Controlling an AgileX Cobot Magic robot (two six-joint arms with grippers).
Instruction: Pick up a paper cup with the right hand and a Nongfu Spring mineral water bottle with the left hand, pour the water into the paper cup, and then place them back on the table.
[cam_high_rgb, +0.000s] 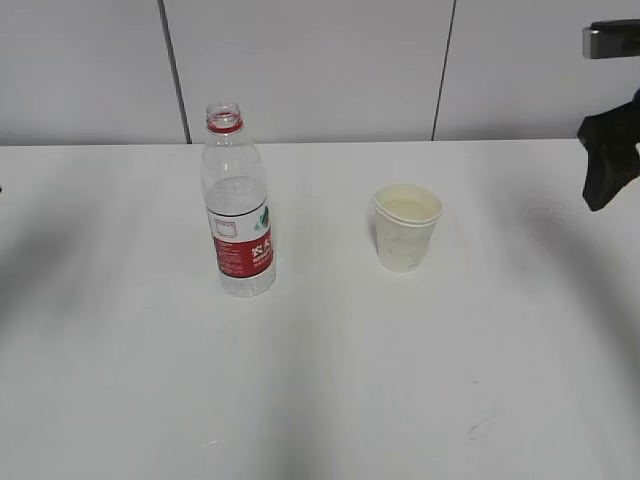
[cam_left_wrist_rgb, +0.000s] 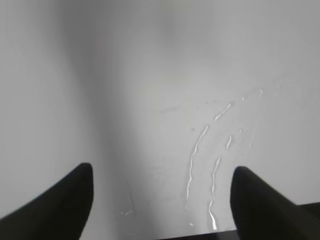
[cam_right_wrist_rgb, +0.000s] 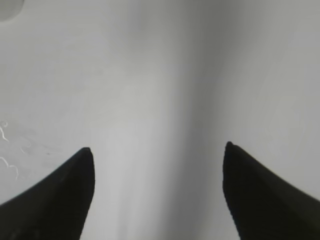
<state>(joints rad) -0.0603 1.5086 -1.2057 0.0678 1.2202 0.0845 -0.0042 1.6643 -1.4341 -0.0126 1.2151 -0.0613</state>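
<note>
The clear Nongfu Spring bottle, uncapped, with red neck ring and red-and-white label, stands upright on the white table, left of centre. The small white paper cup stands upright to its right, apart from it. My right gripper hangs at the far right edge, well clear of the cup; in its wrist view it is open over bare table. My left gripper is open and empty over bare table with thin wet streaks. It is out of the exterior view.
A grey panelled wall runs behind the table's back edge. A faint ring mark lies on the table right of the cup. A blurred pale object shows at the top-left corner of the right wrist view.
</note>
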